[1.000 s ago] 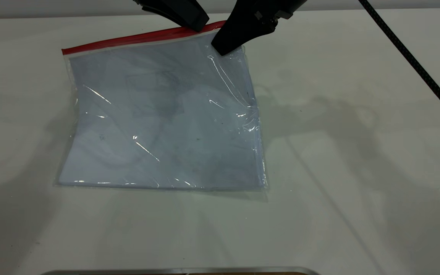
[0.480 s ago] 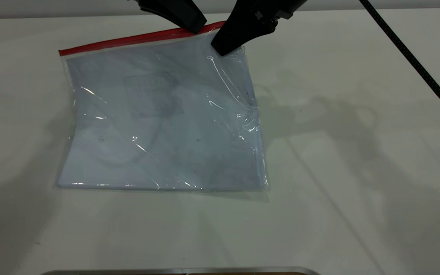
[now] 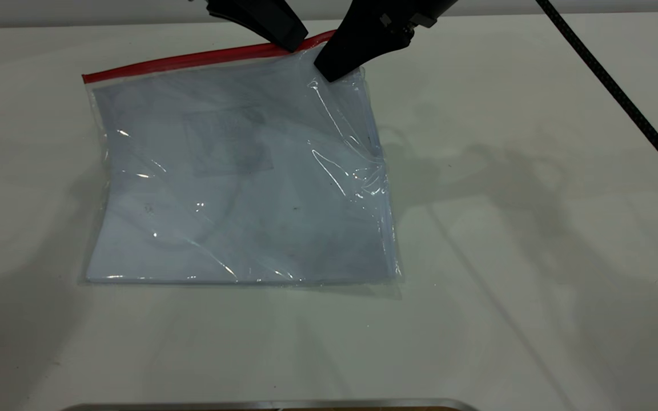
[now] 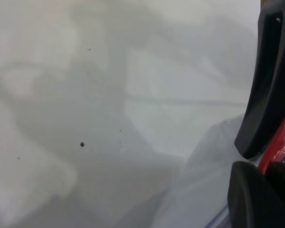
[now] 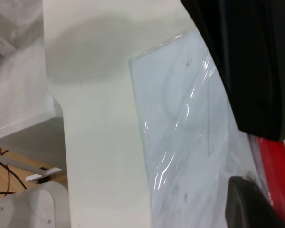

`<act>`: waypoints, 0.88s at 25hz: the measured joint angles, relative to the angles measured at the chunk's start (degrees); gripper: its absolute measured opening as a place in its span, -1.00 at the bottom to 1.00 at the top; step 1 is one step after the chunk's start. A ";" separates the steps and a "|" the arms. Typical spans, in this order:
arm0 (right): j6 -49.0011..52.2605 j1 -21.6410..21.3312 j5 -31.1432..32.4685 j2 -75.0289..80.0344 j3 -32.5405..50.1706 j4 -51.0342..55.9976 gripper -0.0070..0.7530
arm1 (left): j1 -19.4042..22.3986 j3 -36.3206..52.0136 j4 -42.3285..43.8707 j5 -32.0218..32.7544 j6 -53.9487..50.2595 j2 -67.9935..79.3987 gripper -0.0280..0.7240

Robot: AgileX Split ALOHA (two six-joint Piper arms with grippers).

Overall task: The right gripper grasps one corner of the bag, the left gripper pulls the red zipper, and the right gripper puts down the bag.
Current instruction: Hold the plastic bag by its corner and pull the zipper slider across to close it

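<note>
The bag (image 3: 237, 182), a clear pouch with white sheets inside, lies on the white table (image 3: 534, 228) with its far edge raised. The red zipper (image 3: 180, 60) runs along that far edge. My left gripper (image 3: 290, 44) is shut on the zipper strip near its right end; in the left wrist view the red zipper (image 4: 281, 137) passes between the dark fingers of the left gripper (image 4: 266, 166). Just to its right, my right gripper (image 3: 329, 73) is shut on the bag's far right corner and holds it up. The right wrist view shows the bag (image 5: 180, 118) and red zipper (image 5: 278, 166) pinched by the right gripper (image 5: 261, 161).
A black braided cable (image 3: 620, 94) crosses the table's far right. A metal edge (image 3: 272, 404) lies along the near side. Bare white table surrounds the bag to the left, right and front.
The left gripper has closed on the red strip. The bag's far left corner has shifted left and the plastic's creases have changed. The right gripper has barely moved.
</note>
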 joint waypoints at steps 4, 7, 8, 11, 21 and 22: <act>0.00 -2.19 1.53 0.06 0.00 1.72 -0.88 | -0.18 -0.31 -0.25 -1.78 0.00 0.00 -0.78; 0.00 -4.10 2.31 0.06 0.00 2.31 -0.88 | -0.19 -0.51 -0.45 -3.85 0.04 0.00 -0.78; 0.00 -4.67 2.60 0.06 0.00 2.40 -0.88 | -0.19 -0.51 -0.45 -4.51 0.04 0.00 -0.78; -0.17 -6.09 3.46 0.06 0.00 2.91 -0.88 | -0.30 -0.51 -0.40 -6.20 0.11 0.00 -0.78; -0.82 -10.09 4.22 0.06 0.00 3.55 -0.88 | -0.45 -0.51 6.75 -12.24 -1.24 0.00 -0.78; -0.87 -10.54 4.24 0.06 0.00 3.55 -0.88 | -0.45 -0.51 7.54 -12.81 -1.44 0.00 -0.78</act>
